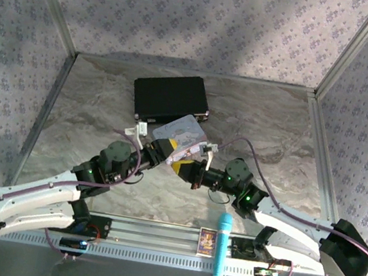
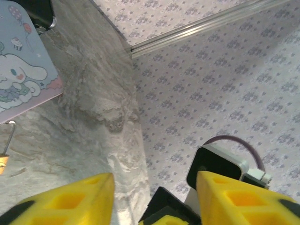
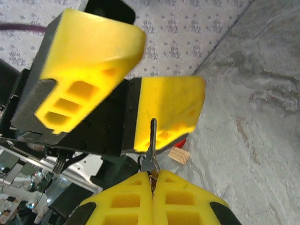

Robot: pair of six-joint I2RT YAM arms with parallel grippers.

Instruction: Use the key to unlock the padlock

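We log the key (image 3: 153,140) held, not yet inserted: right fingers (image 3: 187,201) clamped on it, left fingers (image 2: 70,201) apart and empty, so next we'd steady the padlock (image 2: 8,139) and align the key

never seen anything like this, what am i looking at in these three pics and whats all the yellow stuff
These are two robot arms bolted to a table. One picture looks down from above. The other two come from cameras on each wrist, so the yellow blocks are the grippers' own fingers. On the table lie a black case and a pastel cartoon tin; a teal toy microphone lies by the arm bases. The right gripper is shut on a thin metal key. The left gripper is open and empty. The brass padlock peeks in at its view's left edge.
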